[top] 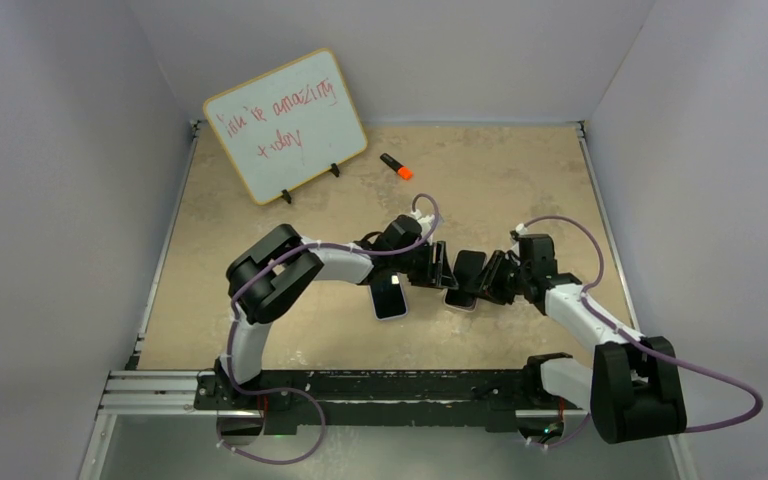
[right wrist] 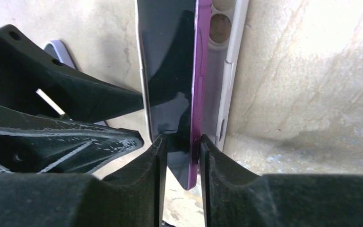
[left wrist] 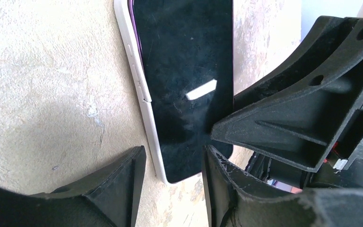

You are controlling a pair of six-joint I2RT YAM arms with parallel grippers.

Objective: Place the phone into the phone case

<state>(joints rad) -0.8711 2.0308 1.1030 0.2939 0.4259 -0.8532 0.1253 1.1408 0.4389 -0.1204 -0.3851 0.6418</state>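
Phone (right wrist: 170, 71): its near end between right tool's opening fingers, tilted on one long edge, long axis pointing straight ahead of tool, leaning against white case (right wrist: 227, 71) on tabletop (right wrist: 312, 71); left tool (left wrist: 174, 153) agape around phone's end

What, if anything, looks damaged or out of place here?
The white phone case seems to have a small jagged break in its side wall, visible in both wrist views. The phone is also only partly seated: its purple edge stands out of the case, between the right gripper's opening fingers.
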